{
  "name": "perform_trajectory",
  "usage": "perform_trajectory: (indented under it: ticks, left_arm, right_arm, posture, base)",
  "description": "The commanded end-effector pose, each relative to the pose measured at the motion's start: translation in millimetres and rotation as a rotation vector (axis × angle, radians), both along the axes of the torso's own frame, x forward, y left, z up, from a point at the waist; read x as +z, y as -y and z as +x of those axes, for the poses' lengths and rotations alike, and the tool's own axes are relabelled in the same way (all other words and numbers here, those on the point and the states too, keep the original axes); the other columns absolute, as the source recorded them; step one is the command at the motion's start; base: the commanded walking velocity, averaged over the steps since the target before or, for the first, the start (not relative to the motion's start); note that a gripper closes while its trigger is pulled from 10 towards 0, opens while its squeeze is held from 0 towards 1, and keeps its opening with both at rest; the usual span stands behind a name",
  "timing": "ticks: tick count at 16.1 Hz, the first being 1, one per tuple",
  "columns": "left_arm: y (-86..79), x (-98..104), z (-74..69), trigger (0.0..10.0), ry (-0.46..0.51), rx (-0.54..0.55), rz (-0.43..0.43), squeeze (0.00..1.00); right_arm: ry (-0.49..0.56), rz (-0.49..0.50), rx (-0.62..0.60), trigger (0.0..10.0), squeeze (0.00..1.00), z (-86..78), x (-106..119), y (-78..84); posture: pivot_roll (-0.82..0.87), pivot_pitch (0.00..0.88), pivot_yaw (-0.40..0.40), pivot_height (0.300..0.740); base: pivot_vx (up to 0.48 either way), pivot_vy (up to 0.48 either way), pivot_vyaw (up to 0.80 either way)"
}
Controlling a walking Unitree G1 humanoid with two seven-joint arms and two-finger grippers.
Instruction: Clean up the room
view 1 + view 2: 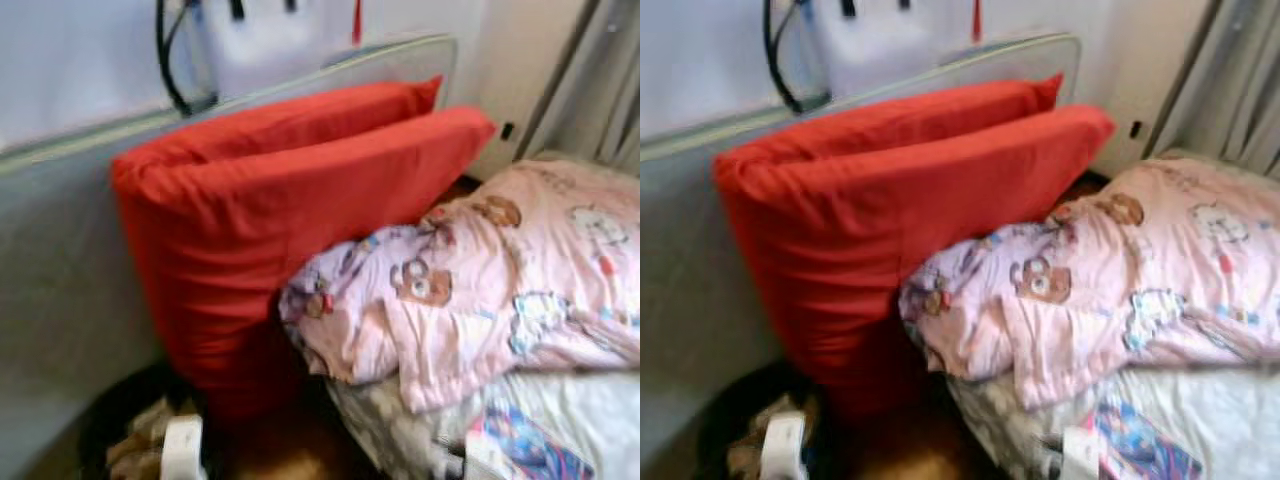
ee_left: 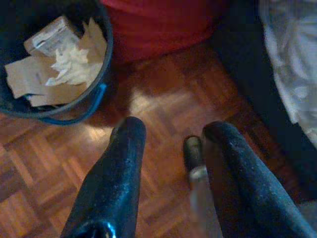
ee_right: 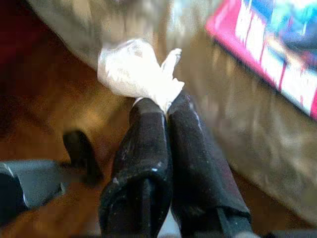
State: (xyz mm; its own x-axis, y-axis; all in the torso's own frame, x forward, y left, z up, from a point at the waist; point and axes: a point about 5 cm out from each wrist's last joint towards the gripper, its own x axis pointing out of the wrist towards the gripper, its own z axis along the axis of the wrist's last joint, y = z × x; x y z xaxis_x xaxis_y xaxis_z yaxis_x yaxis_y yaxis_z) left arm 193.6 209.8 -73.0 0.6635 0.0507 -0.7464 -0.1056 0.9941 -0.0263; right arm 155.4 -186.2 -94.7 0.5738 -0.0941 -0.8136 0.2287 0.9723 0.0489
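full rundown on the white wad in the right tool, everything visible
The white wad looks like crumpled tissue or thin paper, soft and creased, with one pointed flap sticking out. The right tool is shut on its lower edge, both black fingertips pinching it, so most of it bulges free beyond them. It hangs above the wooden floor, close to the bed's edge; whether it touches the bedding is unclear. The picture is slightly blurred.

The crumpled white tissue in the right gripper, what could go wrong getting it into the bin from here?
1. The right gripper pinches only an edge of the white tissue, so it might slip out onto the wooden floor.
2. The dark bin sits against the red pillows and already holds paper and a box, so a loose drop might land outside it.
3. The open left gripper hovers near the bin and could get in the way.
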Motion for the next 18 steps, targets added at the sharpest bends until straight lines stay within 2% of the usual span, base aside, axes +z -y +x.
perform_trajectory:
  ticks: [1, 15, 18]
  left_arm:
    - [3.1, -5.6, -8.8, 10.0, -0.041, -0.007, -0.007, 0.0]
    - [-0.6, -5.1, -9.3, 10.0, -0.038, 0.006, -0.007, 0.0]
    - [-0.1, -5.0, -8.9, 10.0, -0.037, 0.007, -0.008, 0.0]
  right_arm:
    - [0.031, -0.016, -0.011, 10.0, 0.0, 9.7, 5.1, 7.5]
    - [0.054, -0.02, 0.028, 10.0, 0.0, 15.0, 7.4, 3.9]
    - [0.069, -0.013, 0.009, 10.0, 0.0, 15.9, 8.1, 4.0]
  posture:
    - [-0.07, 0.0, 0.047, 0.74]
    - [-0.07, 0.001, 0.046, 0.74]
    - [-0.07, 0.0, 0.045, 0.74]
  base:
    - [0.0, 0.27, 0.0]
    - [0.0, 0.269, 0.0]
    - [0.0, 0.27, 0.46]
